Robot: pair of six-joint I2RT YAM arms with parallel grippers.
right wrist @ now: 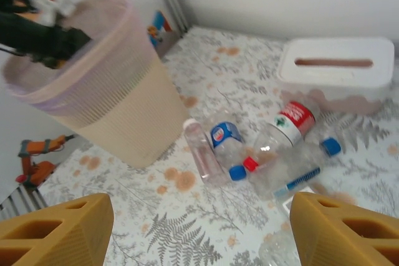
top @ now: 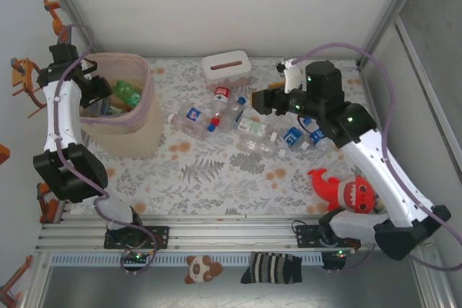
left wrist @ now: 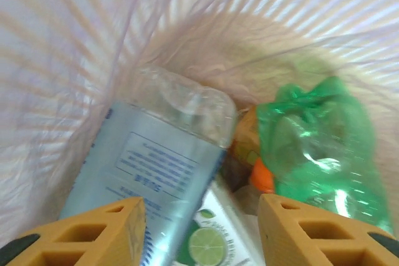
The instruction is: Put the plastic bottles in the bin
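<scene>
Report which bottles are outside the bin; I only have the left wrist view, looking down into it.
Observer: Several plastic bottles lie clustered on the table, right of the bin.
Operator: Give me the right end effector's state.
Observer: The right end effector hovers above that cluster, jaws wide apart, nothing between them.
Operator: Name anything there that isn't a bottle.
Observer: A white tissue box sits just behind the cluster, and a red plush shark lies apart from it, nearer the right arm's base.
</scene>
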